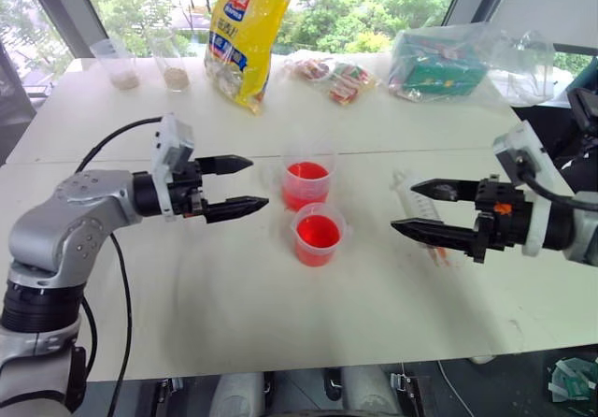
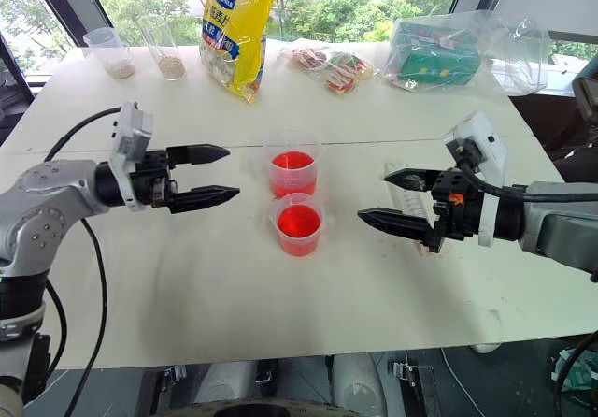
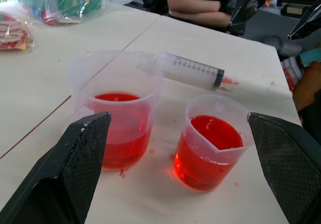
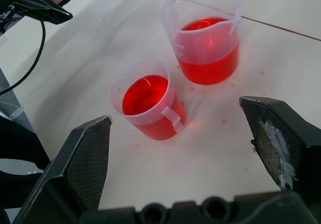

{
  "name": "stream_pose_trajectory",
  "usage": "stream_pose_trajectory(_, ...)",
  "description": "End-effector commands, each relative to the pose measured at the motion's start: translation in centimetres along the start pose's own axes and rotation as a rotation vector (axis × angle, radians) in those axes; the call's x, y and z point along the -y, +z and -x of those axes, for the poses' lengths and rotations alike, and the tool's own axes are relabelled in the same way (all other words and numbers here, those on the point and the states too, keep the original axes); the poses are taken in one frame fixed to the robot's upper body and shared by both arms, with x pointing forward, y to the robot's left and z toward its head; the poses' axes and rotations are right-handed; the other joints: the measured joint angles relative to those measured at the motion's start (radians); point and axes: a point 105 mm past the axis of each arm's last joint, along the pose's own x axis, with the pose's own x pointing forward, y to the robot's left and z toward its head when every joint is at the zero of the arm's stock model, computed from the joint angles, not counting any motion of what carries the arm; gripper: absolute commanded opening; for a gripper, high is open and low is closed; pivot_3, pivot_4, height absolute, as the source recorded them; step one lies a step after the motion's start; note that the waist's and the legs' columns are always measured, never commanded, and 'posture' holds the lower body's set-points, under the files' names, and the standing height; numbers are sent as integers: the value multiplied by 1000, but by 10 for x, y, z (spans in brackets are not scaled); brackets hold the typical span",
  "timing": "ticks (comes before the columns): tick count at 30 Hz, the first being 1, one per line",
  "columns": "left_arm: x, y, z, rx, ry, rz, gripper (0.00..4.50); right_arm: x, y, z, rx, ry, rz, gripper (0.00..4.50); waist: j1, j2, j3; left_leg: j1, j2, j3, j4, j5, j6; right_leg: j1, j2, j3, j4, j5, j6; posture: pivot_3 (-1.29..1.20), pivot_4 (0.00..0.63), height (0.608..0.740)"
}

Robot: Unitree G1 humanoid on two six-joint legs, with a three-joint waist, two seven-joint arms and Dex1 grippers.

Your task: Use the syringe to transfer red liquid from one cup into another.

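A white desk (image 1: 234, 286) carries everything, and the two cups stand near its middle. At about twelve o'clock from them, by the far edge, a yellow snack bag (image 1: 245, 34) is propped; red and blue print is seen on it but cannot be read. At about two o'clock a clear bag holding a green box (image 1: 439, 66) is laid, with no legible label. The left claw (image 1: 235, 186) is held at nine o'clock of the cups, open and empty, above the desk. The right claw (image 1: 422, 211) is held at three o'clock, likewise spread wide with nothing between its fingers. The larger cup (image 1: 307, 183) and the smaller cup (image 1: 319, 235) are set just beside each other, both holding red liquid (image 1: 318, 232). The syringe (image 3: 193, 71) is laid flat on the desk at three o'clock of the cups, beneath the right claw; black graduation marks are printed along its barrel, though no numbers can be made out. It is judged to be light, stiff and smooth, so it may roll or slip when pinched. A hold across the middle of the barrel is judged best, with the plunger end left free for the other claw. Small red droplets are seen on the desk around the cups, so the surface may be slick.
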Motion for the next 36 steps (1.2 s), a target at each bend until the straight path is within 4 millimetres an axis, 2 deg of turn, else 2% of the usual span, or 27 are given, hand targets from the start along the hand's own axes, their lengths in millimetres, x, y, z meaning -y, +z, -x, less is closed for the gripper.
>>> stream_pose_trajectory(1,3,11,-1,38,5,-38,4500,2,7,5,24,-20,33,4448,1,0,0,0,0,0,0,0,0,0,0,0,0,0,0,0,150,740)
stream_pose_trajectory(6,5,24,-5,64,-15,-41,4500,4,7,5,27,-31,30,4448,9,0,0,0,0,0,0,0,0,0,0,0,0,0,0,0,150,740)
stream_pose_trajectory(14,6,29,-12,70,-8,-38,4500,7,5,6,16,-58,24,4448,18,0,0,0,0,0,0,0,0,0,1,0,0,2,3,0,150,740)
stream_pose_trajectory(20,9,31,-16,76,-7,-35,4500,33,-1,5,-14,-196,-15,4448,19,0,0,0,0,0,0,0,0,0,0,0,0,1,1,0,150,740)
stream_pose_trajectory(30,8,27,-29,89,-30,-25,4500,91,-36,-10,-265,-478,-205,4448,17,0,0,1,0,0,0,0,0,0,1,0,1,0,0,0,150,740)
stream_pose_trajectory(36,8,26,-31,94,-31,-33,4500,111,-56,-20,-316,-518,-271,4448,18,0,0,0,-1,1,0,-1,1,0,1,0,-1,2,3,0,150,740)
